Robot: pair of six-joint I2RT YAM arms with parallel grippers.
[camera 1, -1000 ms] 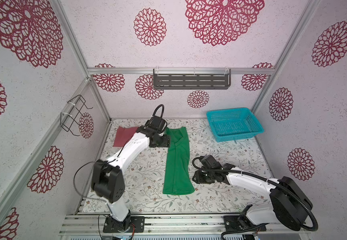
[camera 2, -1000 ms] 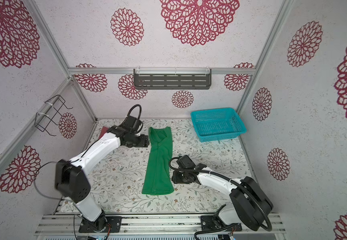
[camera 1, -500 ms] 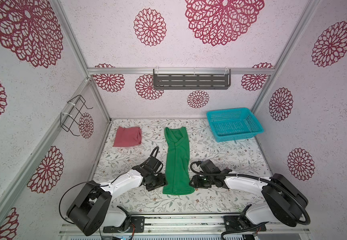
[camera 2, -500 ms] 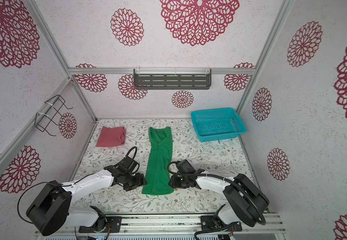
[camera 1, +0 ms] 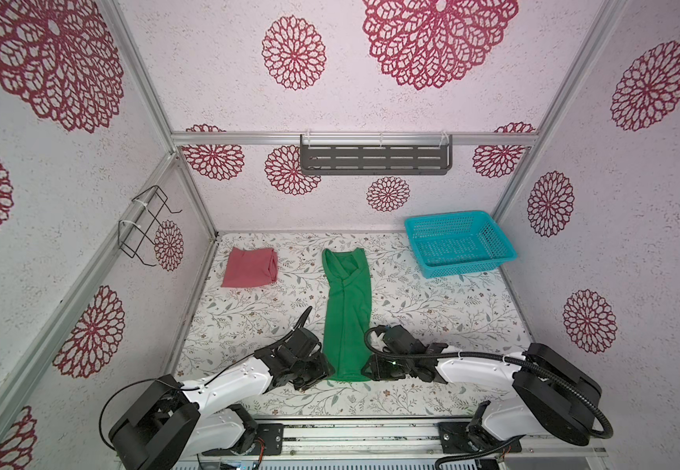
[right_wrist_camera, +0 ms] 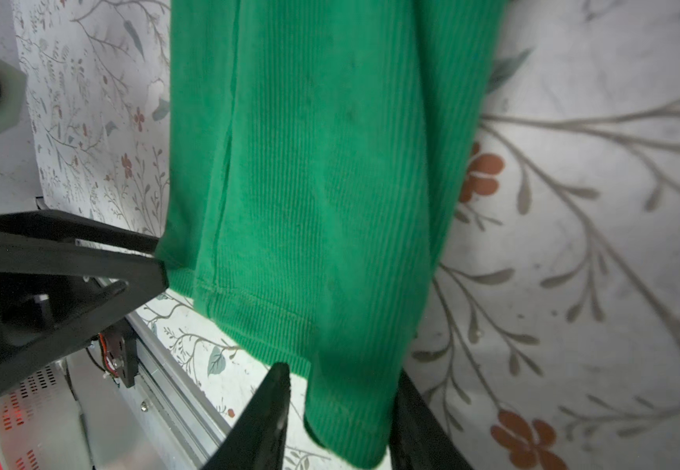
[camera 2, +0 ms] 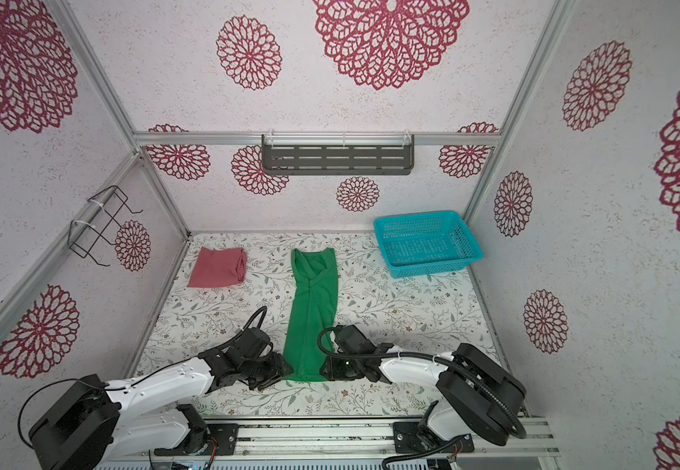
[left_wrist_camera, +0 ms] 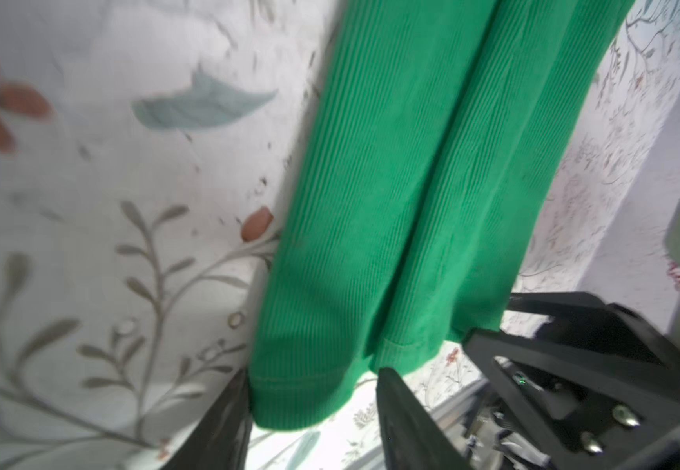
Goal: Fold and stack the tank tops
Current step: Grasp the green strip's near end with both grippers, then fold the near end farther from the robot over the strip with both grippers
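**Bimanual workspace, both top views and both wrist views.** A bright green ribbed-cloth tank top [camera 1: 348,317], folded lengthwise into a narrow strip, lies flat down the middle of the white floral-print table [camera 1: 248,323]. Its straps point toward the back wall and its hem toward the front rail. The left gripper [left_wrist_camera: 309,392] sits low at the hem corner on its own side. Its black jaws stand apart astride that corner: one finger lies against the cloth's side edge and a sliver of table shows beside the other, so the cloth is not yet pinched. The right gripper [right_wrist_camera: 340,401] is posed likewise at the opposite hem corner, its jaws spread around the cloth with a small gap on one side. In both top views the two grippers face each other across the hem. A dusty pink-red cloth tank top [camera 1: 250,267], folded into a compact rectangle, rests at the back left of the table, well apart from the green one. A turquoise plastic mesh basket [camera 1: 466,269] stands at the back right. A dark grey slotted metal shelf [camera 1: 375,159] hangs on the back wall, and a black wire rack [camera 1: 146,224] hangs on the left wall.
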